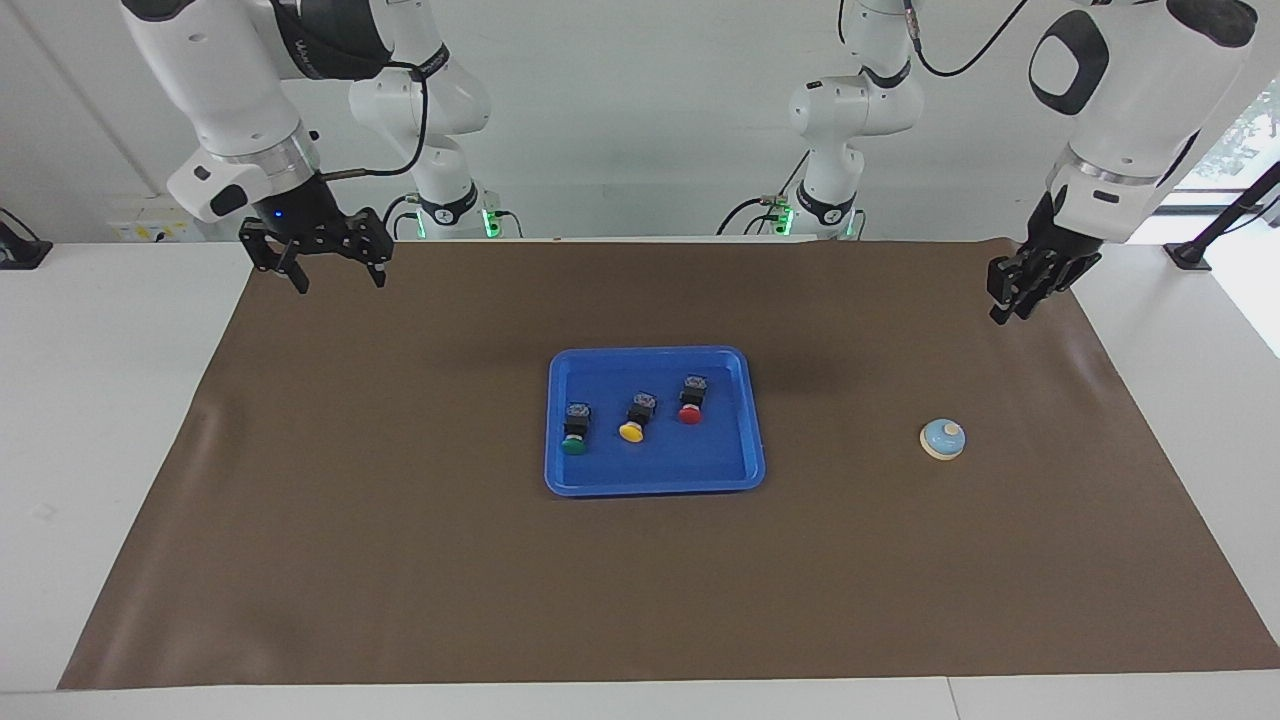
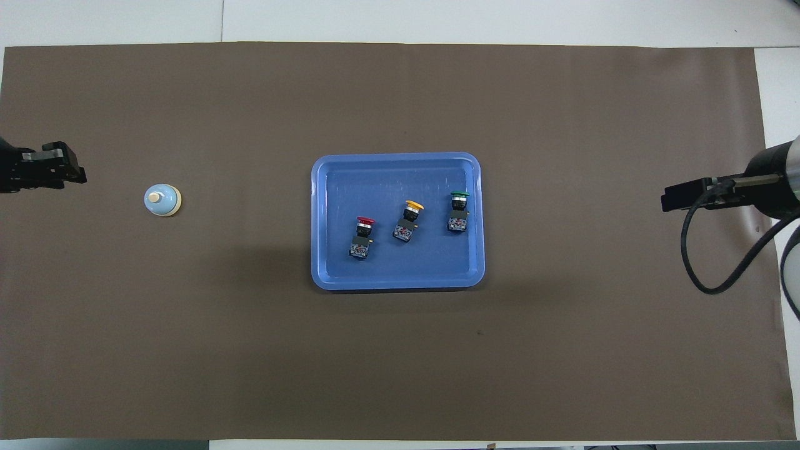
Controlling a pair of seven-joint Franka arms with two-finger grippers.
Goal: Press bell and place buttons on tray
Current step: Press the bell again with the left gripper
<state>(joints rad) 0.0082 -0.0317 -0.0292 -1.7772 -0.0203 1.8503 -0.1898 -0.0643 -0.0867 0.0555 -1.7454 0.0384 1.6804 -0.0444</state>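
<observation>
Brown mat (image 1: 400, 560) around tray (image 1: 750, 420); right gripper (image 1: 335, 275) open, left gripper (image 1: 1010, 300) closing, empty.

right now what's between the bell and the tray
Nothing: in both views the stretch of brown mat between the bell and the tray is bare. All three buttons lie inside the tray.

Bell (image 1: 943, 439) stands alone on brown mat (image 1: 400, 560), open all round; tray (image 1: 750, 420) with three buttons (image 1: 631, 418) well apart mid-table.
</observation>
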